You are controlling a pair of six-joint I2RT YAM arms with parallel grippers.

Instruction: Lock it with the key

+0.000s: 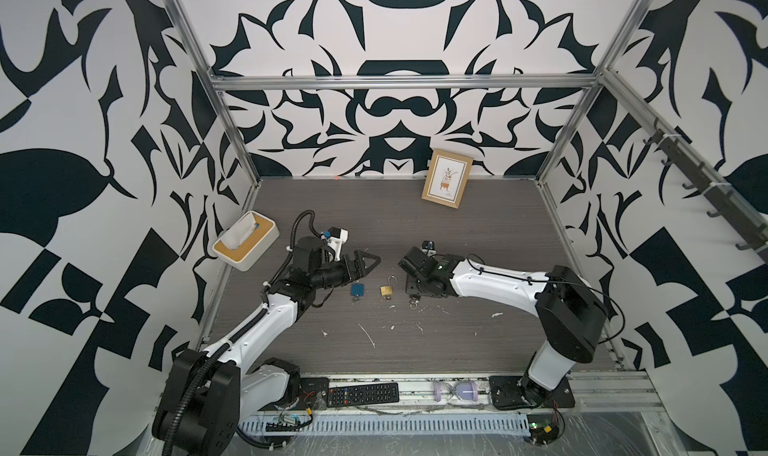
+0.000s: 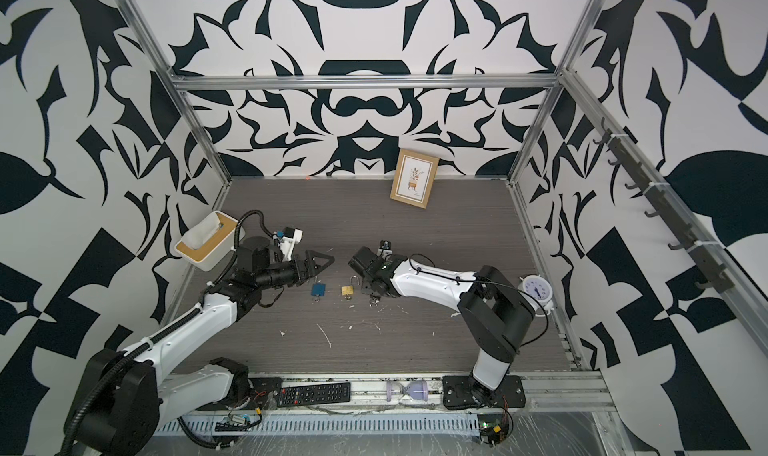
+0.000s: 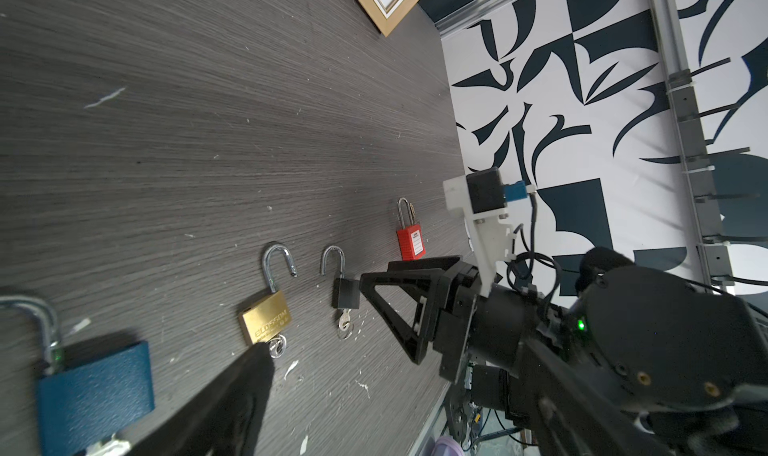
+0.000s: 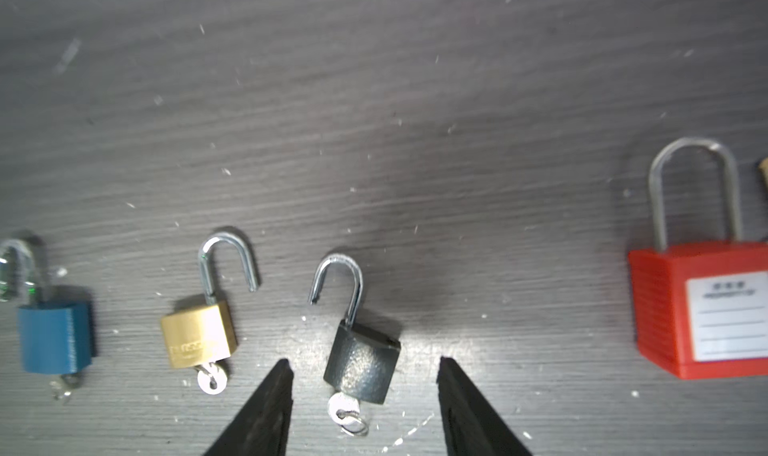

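Padlocks lie in a row on the table (image 1: 478, 233). Black padlock (image 4: 362, 360), shackle swung open, key (image 4: 341, 404) in its base, sits at 3 o'clock of the brass padlock (image 1: 386, 290) in a top view. Right gripper (image 4: 365, 363) hangs over it, jaws moderately wide, straddling the body without contact. Left gripper (image 1: 370, 262), spread wide and empty, is at 11 o'clock of the brass padlock.

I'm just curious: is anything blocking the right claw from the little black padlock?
Nothing visible does. The open right claw straddles the black padlock, with no other object between them.
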